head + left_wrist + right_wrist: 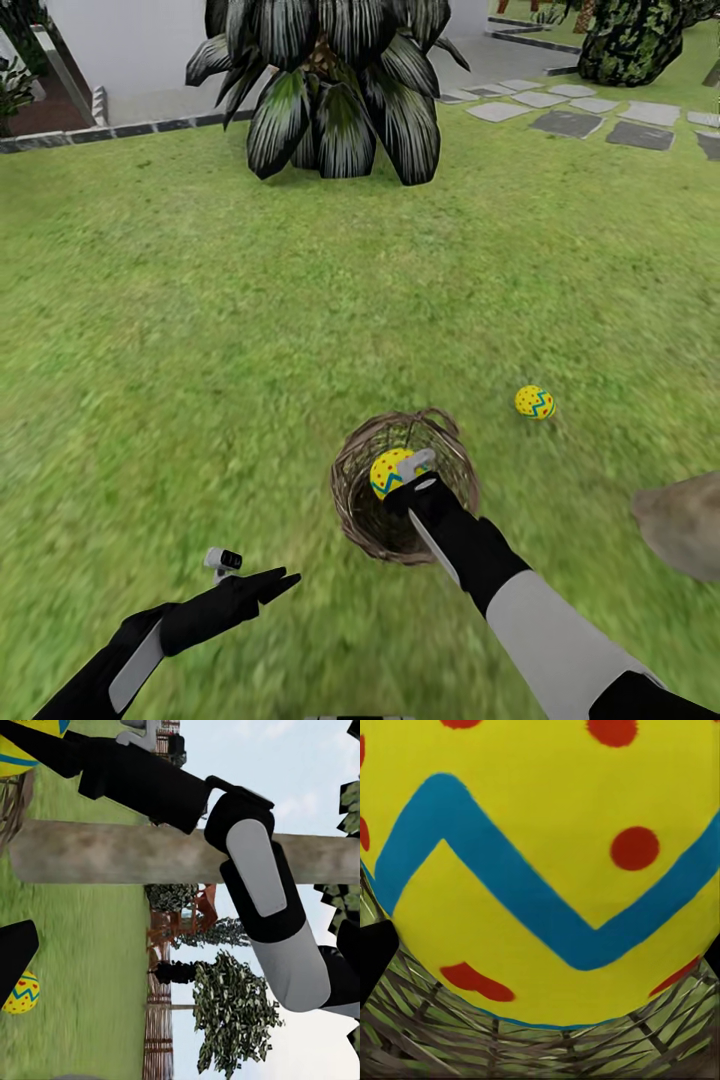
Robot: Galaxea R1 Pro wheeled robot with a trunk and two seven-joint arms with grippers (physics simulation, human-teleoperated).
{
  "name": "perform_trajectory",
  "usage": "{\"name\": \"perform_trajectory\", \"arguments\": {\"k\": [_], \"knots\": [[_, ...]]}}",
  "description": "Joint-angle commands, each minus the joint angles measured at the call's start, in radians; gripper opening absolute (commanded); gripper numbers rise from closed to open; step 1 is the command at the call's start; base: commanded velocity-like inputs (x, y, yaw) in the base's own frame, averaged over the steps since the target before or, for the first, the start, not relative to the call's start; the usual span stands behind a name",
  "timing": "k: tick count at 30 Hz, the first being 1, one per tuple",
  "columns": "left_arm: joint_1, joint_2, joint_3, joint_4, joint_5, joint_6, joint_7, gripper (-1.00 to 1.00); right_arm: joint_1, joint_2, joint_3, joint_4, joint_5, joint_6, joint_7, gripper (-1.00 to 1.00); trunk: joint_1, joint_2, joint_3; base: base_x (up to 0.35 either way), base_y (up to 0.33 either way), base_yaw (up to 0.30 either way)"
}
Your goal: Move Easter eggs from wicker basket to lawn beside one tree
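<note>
Green, mottled grass is what you have all around: the lawn [250, 320] runs from your arms up to a grey kerb and paving at 12 o'clock, with stepping stones [590, 112] at 1 o'clock. A big dark-leaved palm [330, 85] stands at 12 o'clock at the lawn's far edge, and a leafy shrub [630, 40] at 1 o'clock. At 4 o'clock in the head view a grey-beige trunk base [685, 525] meets the grass; the left wrist view shows the same trunk [150, 853] as a long bar past your right arm.

The wicker basket [355, 500] sits on the grass at 6 o'clock, just ahead of your right arm. Your right gripper [408, 478] is inside it, right against an egg in the basket [385, 472], which sits toward the basket's 12 o'clock rim. In the right wrist view that egg [540, 870] is very close, woven twigs beneath it, a dark fingertip [373, 952] at its side; you cannot tell whether the fingers are clamped on it.

Another egg on the grass [535, 401] lies at 2 o'clock from the basket, well outside it, between basket and trunk base.

Your left gripper [270, 583] hovers over bare grass at 8 o'clock from the basket, fingers wide apart, holding nothing.
</note>
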Motion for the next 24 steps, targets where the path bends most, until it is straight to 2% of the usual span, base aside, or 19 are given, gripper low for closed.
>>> {"name": "perform_trajectory", "arguments": {"k": [1, 5, 7, 9, 12, 16, 22, 24], "knots": [[-0.001, 0.001, -0.006, 0.0, 0.008, 0.011, -0.001, 1.0, -0.001, 0.0, 0.002, -0.002, -0.005, 0.008, -0.004, -1.0, 0.0, 0.0, 0.001, 0.0, 0.0, 0.0], [0.0, 0.0, -0.006, 0.0, 0.006, 0.01, 0.0, 1.0, -0.001, 0.002, 0.001, -0.003, -0.006, 0.022, -0.004, -1.0, 0.0, 0.0, 0.007, 0.0, 0.0, 0.0], [0.0, 0.0, -0.006, 0.0, 0.006, 0.01, 0.0, 1.0, -0.001, 0.001, -0.001, -0.006, -0.007, 0.087, -0.004, -1.0, 0.0, 0.0, 0.011, 0.0, 0.0, 0.0], [0.0, 0.0, -0.006, 0.0, 0.006, 0.01, 0.0, 1.0, -0.001, 0.001, -0.002, -0.026, -0.007, 0.109, -0.004, -1.0, 0.0, 0.0, 0.014, 0.0, 0.0, 0.0], [0.0, 0.0, -0.006, 0.0, 0.005, 0.01, 0.0, 1.0, 0.0, 0.0, 0.0, -0.172, -0.005, 0.257, -0.004, -1.0, 0.0, 0.0, 0.019, 0.0, 0.0, 0.0], [0.0, -0.004, -0.006, 0.0, 0.005, 0.01, 0.0, 1.0, 0.001, 0.001, 0.0, -0.244, -0.006, 0.336, -0.004, -1.0, 0.0, 0.0, 0.025, 0.0, 0.0, 0.0], [0.0, -0.007, -0.006, 0.001, 0.005, 0.01, 0.0, 1.0, 0.0, 0.008, -0.005, -0.255, -0.014, 0.349, -0.004, -1.0, 0.0, 0.0, 0.035, 0.0, 0.0, 0.0], [-0.001, -0.008, -0.006, 0.0, 0.005, 0.01, 0.001, 1.0, 0.001, 0.011, -0.028, -0.255, -0.015, 0.349, -0.004, -1.0, 0.0, 0.0, 0.038, 0.0, 0.0, 0.0]]}}
